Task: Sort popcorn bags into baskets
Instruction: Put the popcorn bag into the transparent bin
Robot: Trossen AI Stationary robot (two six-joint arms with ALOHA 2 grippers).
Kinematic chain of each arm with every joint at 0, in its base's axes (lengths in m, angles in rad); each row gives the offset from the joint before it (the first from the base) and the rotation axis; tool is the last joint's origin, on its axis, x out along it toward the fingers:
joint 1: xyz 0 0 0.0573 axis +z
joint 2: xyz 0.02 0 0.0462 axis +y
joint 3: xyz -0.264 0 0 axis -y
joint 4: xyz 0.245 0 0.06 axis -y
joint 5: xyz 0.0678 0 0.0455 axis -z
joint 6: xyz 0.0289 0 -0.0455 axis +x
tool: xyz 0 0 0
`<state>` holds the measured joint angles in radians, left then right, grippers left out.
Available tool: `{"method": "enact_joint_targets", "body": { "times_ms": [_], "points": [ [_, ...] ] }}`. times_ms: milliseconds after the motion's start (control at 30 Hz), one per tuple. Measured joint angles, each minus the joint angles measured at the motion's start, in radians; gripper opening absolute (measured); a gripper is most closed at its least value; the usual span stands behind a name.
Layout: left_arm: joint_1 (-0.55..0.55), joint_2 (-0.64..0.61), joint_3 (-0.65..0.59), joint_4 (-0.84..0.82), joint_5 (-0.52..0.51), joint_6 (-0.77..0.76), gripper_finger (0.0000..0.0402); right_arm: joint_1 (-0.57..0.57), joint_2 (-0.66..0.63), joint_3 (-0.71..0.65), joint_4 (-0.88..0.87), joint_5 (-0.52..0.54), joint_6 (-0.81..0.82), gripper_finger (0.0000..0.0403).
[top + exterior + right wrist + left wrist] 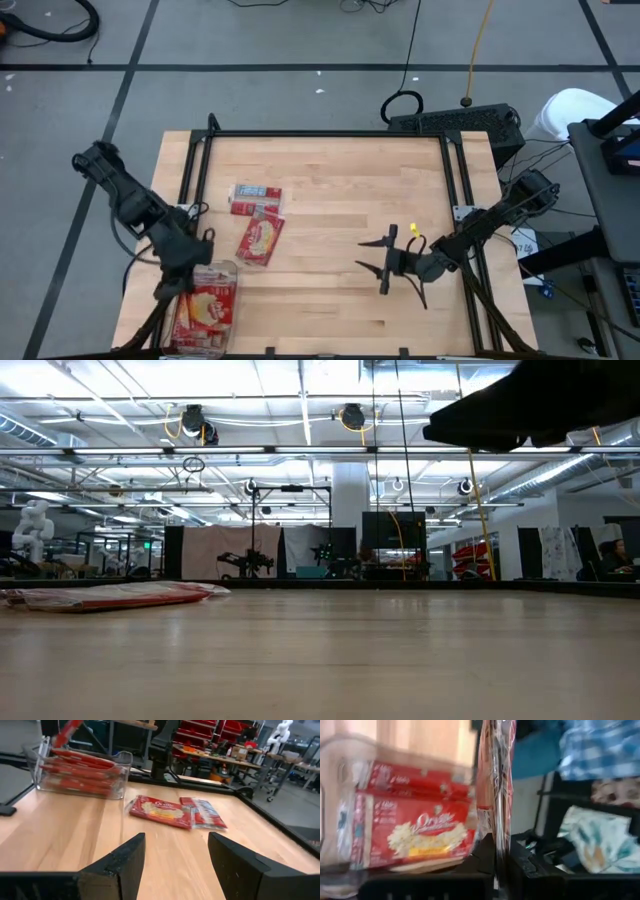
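My left gripper (pixel 182 272) is over the see-through basket (pixel 236 300) at the table's near left corner, shut on a red popcorn bag (pixel 495 795). The right wrist view shows this bag (pixel 70 732) tilted above the basket (pixel 80 775), which holds several bags. Two bags lie flat on the table. One shows its popcorn picture (pixel 260 240); the other shows its label face (pixel 257 198). My right gripper (pixel 372 262) hovers open over the table's right half, pointing at those bags (pixel 162 811), with nothing between its fingers. My left gripper pinches the popcorn bag between its two fingers at one edge (pixel 496 837); the wrist view shows the bag edge-on. The bag sticks out past the fingertips, lifted clear and tilted above the basket's packets.
A black metal frame (pixel 330 135) runs along the table's far edge and sides. Bare wood lies between my right gripper and the two loose bags. In the low view one bag (pixel 110 595) lies flat at the left.
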<state>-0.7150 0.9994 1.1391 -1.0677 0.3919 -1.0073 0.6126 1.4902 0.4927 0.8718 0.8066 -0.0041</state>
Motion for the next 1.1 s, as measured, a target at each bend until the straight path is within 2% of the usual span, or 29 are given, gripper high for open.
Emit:
{"method": "enact_joint_targets", "body": {
  "times_ms": [200, 333, 567, 700, 933, 1100],
  "points": [
    [-0.067, 0.048, -0.070, -0.008, 0.106, -0.001, 0.0009, -0.005, 0.000, 0.000, 0.008, 0.000, -0.065, 0.0208],
    [-0.104, 0.049, -0.104, -0.042, 0.097, -0.045, 0.0007, -0.015, 0.000, 0.000, 0.031, -0.001, -0.096, 0.0208],
    [-0.151, 0.049, -0.166, -0.134, 0.096, -0.155, 0.0058, -0.028, 0.000, 0.000, 0.045, -0.003, -0.113, 0.0208],
    [-0.168, 0.050, -0.185, -0.162, 0.046, -0.191, 0.0081, -0.032, 0.000, 0.000, 0.045, -0.050, -0.113, 0.0208],
    [-0.169, 0.049, -0.188, -0.163, -0.044, -0.239, 0.0113, -0.034, 0.000, 0.000, 0.044, -0.053, -0.106, 0.0208],
    [-0.169, 0.049, -0.188, -0.164, -0.057, -0.327, 0.0140, -0.034, 0.000, 0.000, 0.044, -0.053, -0.106, 0.0208]
  ]
}}
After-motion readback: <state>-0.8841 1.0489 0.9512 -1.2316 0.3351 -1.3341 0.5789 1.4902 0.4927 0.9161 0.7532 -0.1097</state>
